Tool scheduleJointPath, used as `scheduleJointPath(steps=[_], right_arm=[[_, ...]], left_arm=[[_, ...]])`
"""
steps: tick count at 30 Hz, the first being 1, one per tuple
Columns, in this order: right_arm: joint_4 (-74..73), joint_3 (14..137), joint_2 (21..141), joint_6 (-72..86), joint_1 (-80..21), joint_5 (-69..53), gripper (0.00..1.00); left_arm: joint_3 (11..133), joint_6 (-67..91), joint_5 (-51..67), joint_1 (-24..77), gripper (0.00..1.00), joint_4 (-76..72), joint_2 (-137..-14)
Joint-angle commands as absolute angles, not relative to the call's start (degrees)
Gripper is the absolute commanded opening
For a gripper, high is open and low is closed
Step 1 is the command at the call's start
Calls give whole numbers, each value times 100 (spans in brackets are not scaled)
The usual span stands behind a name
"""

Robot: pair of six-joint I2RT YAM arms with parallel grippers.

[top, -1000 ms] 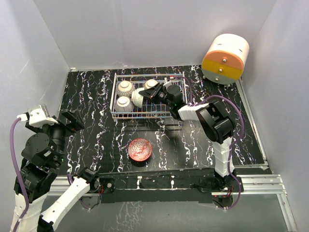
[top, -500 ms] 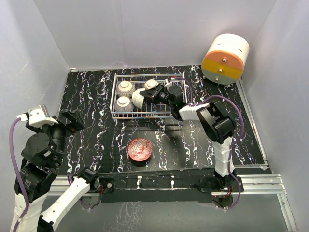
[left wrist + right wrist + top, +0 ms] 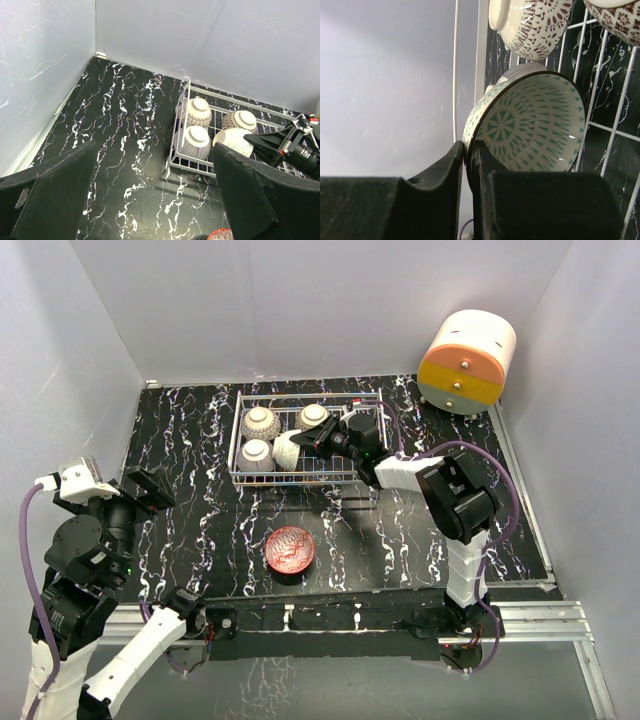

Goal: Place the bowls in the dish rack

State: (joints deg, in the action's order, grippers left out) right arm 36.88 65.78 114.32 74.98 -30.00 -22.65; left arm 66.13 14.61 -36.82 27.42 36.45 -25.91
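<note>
"What does the counter (image 3: 200, 450) carry?"

"The dish rack (image 3: 300, 480), far middle, with three bowls (image 3: 260, 421) upturned inside, likely to drain. The right end effector (image 3: 468, 150) pinches the pale green bowl (image 3: 535, 125) by its rim, tilted on edge inside the rack."

"What else?"

"The red bowl (image 3: 290, 549) lies nearer, outside the rack. The left end effector (image 3: 155, 195) hangs wide and empty."

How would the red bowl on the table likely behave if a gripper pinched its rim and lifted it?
The red bowl sits mouth up on the table, so its rim looks pinchable. It looks like glazed ceramic: probably rigid, possibly slippery and chippable. Pinched at one side, it would likely hang tilted, as the green bowl does in the right gripper.
</note>
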Motion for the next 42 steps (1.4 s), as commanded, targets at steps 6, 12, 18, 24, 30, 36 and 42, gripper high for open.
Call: scheduleJointPath(steps=[6, 12, 18, 24, 30, 36, 42], right_arm=[[2727, 6160, 11364, 7080, -2842, -1975, 17], [2710, 6046, 11313, 7075, -2730, -1872, 19], [2628, 5980, 11336, 6997, -2639, -1837, 29], [2350, 6055, 11269, 6744, -2627, -1630, 46], [1988, 6212, 11198, 6433, -2615, -1391, 53], [1414, 6373, 11025, 6050, -2619, -1014, 63], [591, 6742, 10827, 5468, -2628, -478, 66]], left_arm=[[6689, 1459, -3590, 2770, 97, 3543, -2645], [6685, 1476, -3586, 2760, 97, 3540, -2660], [6658, 1490, -3568, 2759, 97, 3522, -2677], [6658, 1495, -3557, 2760, 97, 3516, -2681], [6635, 1512, -3555, 2760, 97, 3514, -2664], [6606, 1512, -3560, 2761, 97, 3512, -2646], [6585, 1512, -3551, 2764, 97, 3492, -2635]])
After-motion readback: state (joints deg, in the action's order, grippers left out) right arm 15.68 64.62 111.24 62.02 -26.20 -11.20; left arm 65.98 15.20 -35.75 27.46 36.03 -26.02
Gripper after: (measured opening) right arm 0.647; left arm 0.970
